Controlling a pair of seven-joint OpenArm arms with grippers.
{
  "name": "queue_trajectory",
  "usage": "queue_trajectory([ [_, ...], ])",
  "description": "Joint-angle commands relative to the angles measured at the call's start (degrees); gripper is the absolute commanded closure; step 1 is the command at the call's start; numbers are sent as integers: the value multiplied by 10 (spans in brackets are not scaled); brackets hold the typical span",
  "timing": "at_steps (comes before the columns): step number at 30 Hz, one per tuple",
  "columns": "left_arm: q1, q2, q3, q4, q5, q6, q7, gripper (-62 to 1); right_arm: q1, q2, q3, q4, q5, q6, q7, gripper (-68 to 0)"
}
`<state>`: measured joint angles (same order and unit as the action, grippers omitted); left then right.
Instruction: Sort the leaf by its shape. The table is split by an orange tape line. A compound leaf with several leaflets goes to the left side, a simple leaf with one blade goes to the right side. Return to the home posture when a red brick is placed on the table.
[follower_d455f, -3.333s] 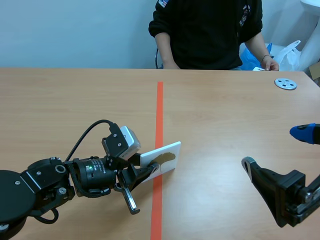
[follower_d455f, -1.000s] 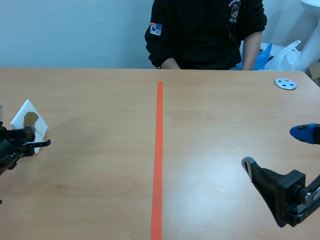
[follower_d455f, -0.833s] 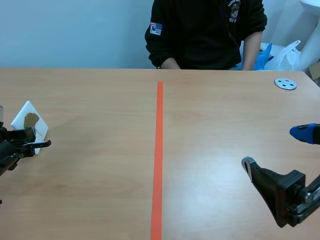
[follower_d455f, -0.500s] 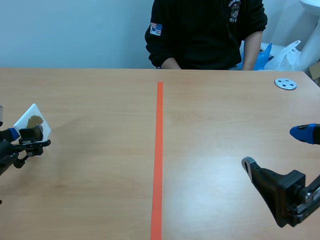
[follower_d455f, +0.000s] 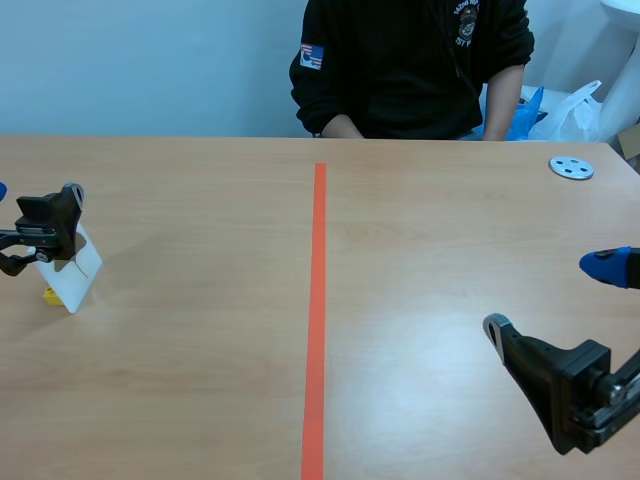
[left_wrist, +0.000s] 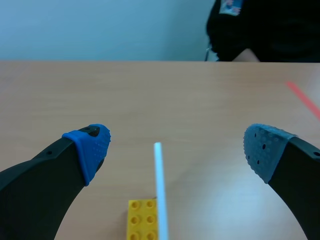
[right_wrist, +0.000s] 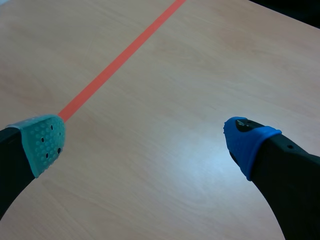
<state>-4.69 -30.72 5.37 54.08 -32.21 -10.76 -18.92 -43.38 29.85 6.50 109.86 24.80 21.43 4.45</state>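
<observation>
The left hand (left_wrist: 178, 144) has released the leaf card (follower_d455f: 80, 266) and risen, spread wide above it. The card stands left of the orange line (follower_d455f: 317, 300), so placement looks finished.

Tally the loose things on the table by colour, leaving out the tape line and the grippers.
White: 1, the upright card
Yellow: 1, the brick at the card's foot
Grey: 1, the disc at the far right
Total: 3
</observation>
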Motion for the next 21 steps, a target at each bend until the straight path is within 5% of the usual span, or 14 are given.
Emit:
queue_trajectory([
  [1, 23, -8, -13, 38, -2, -19, -5, -604, 7, 0, 6, 6, 2, -2, 9, -679],
  [12, 230, -14, -31, 325, 3, -160, 59, -623, 7, 0, 6, 6, 3, -2, 9, -679],
  [21, 355, -14, -31, 490, 6, -167, 178, -623, 7, 0, 6, 11, 13, 11, 9, -679],
])
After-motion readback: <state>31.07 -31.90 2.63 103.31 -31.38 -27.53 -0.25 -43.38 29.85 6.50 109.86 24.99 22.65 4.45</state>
